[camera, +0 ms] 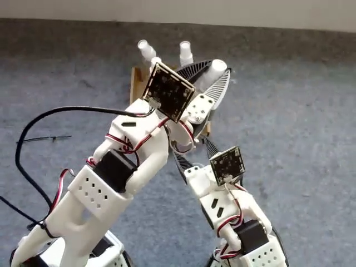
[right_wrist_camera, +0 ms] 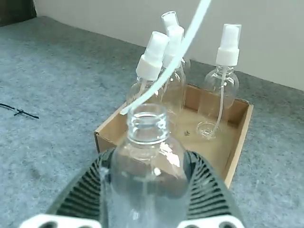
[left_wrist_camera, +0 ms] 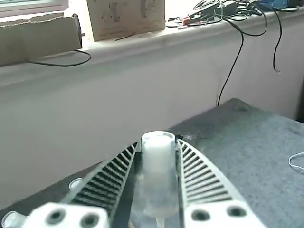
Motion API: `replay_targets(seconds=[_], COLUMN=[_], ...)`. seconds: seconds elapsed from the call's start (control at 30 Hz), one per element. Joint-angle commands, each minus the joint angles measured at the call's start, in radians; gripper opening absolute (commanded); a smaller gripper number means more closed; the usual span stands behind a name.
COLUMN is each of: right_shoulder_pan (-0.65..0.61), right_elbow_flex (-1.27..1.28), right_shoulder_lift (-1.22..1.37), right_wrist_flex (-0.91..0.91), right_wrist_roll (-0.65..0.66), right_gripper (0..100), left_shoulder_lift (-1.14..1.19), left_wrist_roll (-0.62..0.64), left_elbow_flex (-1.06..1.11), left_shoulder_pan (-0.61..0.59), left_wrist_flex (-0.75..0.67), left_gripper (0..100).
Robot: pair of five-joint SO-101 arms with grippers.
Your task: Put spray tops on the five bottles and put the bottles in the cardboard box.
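Capping step: L gripper [left_wrist_camera: 158, 142] fingers clamp a spray top [left_wrist_camera: 158, 175]; R gripper [right_wrist_camera: 148, 159] fingers grip an open bottle [right_wrist_camera: 145, 183]. Next, prob.: guide tube [right_wrist_camera: 164, 66] into neck [right_wrist_camera: 147, 127].

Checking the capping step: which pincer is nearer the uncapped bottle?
Right. The right pincer grips the uncapped bottle; the left pincer holds a spray top above it.

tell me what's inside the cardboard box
Four spray-topped bottles stand in the cardboard box, at its far side. The uncapped bottle in front covers part of the floor.
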Motion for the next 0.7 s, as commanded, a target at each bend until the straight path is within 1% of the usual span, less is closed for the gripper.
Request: replay_targets(seconds=[0.0, 0.27, 0.53, 0.67], right_shoulder_pan=[-0.004, -0.004, -0.004, -0.004], right_elbow_flex=[-0.002, -0.001, -0.001, -0.001], right_shoulder_lift=[-0.012, -0.012, -0.012, -0.012], right_wrist_flex=[-0.018, -0.018, -0.018, -0.018], right_wrist_roll=[-0.011, -0.011, -0.011, -0.011], right_gripper=[0.3, 0.3, 0.3, 0.3], left_shoulder_lift=[-0.013, -0.013, -0.015, -0.015], left_wrist_roll=[0.0, 0.0, 0.0, 0.0], left_elbow_flex=[-0.021, -0.07, -0.071, -0.071], left_shoulder_pan=[0.031, 0.033, 0.102, 0.107], left_wrist_flex=[-0.048, -0.063, -0.063, -0.063], left_gripper=[1, 1, 1, 1])
